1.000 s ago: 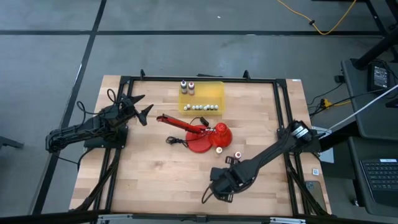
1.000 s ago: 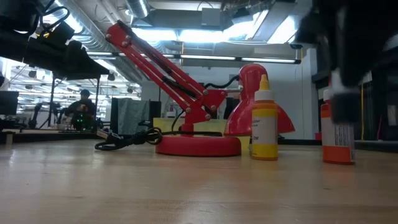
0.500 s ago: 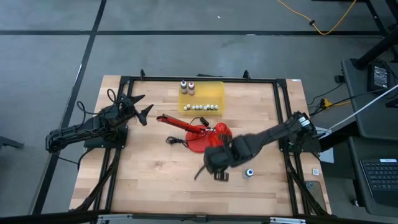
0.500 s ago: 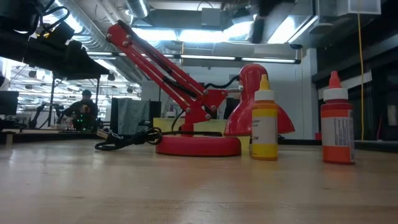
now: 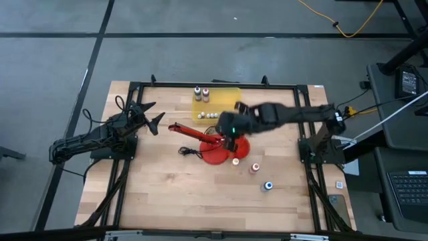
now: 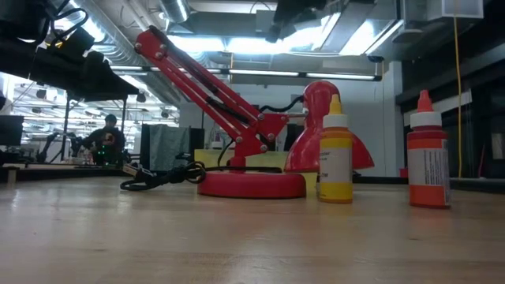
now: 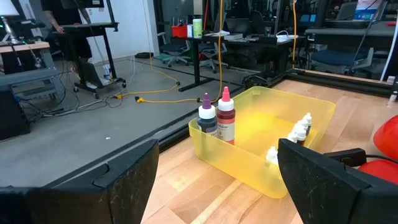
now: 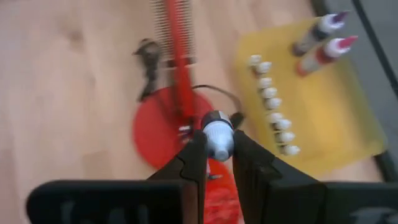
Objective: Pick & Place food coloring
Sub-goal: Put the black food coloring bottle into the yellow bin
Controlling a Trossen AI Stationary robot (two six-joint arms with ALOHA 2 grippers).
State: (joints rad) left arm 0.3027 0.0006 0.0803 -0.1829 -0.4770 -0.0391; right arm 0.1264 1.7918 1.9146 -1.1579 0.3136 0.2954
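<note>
Nearest the desk's (image 5: 167,194) front edge, a blue bottle (image 5: 268,185), an orange-red bottle (image 5: 255,167) and a yellow bottle (image 5: 235,161) stand upright, apart from one another and not yet collected. The right gripper (image 8: 217,149), a second ago low at that front edge, is now raised over the red lamp (image 5: 214,157), jaws clamped on a small pale-capped bottle (image 8: 217,129) whose body colour is hidden; I judge this a carry towards the yellow tray (image 5: 234,90) beyond, where purple and red bottles already stand. The left gripper (image 5: 148,115) waits at the desk's left side, jaws apart, holding nothing.
</note>
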